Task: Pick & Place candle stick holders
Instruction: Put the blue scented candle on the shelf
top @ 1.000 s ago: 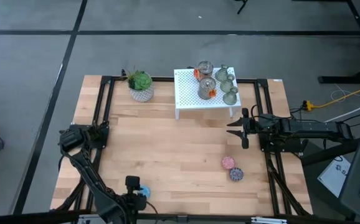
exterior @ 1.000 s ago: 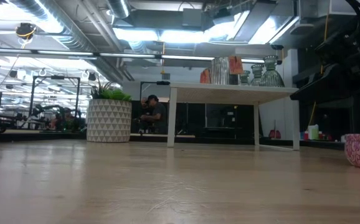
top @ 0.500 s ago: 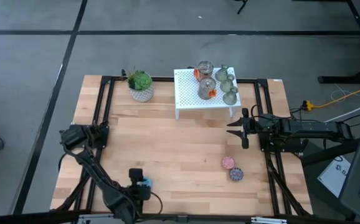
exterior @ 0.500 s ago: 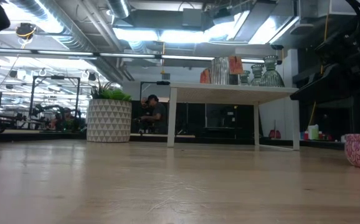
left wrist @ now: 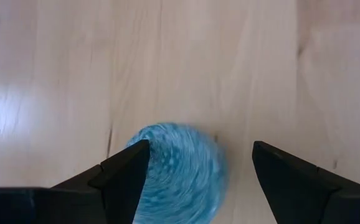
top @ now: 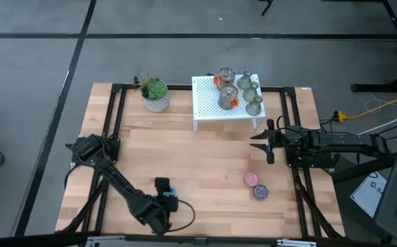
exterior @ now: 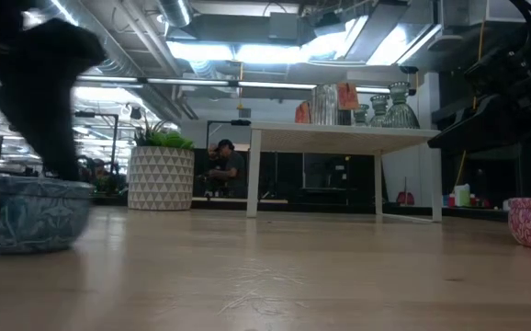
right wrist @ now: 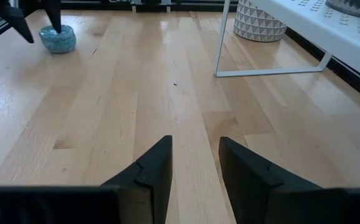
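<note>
The olive-grey candle stick holders [top: 253, 104] stand on their bases on the white shelf [top: 209, 103] at the table's far side; the low view shows them there too [exterior: 389, 103]. My left gripper [top: 164, 197] is open near the table's near edge, its fingers down on either side of a round blue tin [left wrist: 177, 171]. The tin lies on the table [exterior: 27, 213]. My right gripper [top: 259, 140] waits open by the right edge, nothing between its fingers [right wrist: 195, 146]. My left gripper touches the blue tin with the inner side of one finger [left wrist: 127, 168], which lies against the tin's rim [left wrist: 150, 152]. The other finger [left wrist: 273, 165] stands apart from it. The fingers slant down from above, and the tin lies flat on the table.
A pink tin [top: 251, 179] and a purple tin [top: 260, 192] lie near the right edge. A potted plant [top: 156, 92] stands at the far side beside the shelf, which also carries two glass jars [top: 227, 97]. Bare wood stretches across the table's middle.
My left gripper has gone toward the table's right edge and toward its far edge, staying open. The blue tin has slid along the table with it, still lying flat.
</note>
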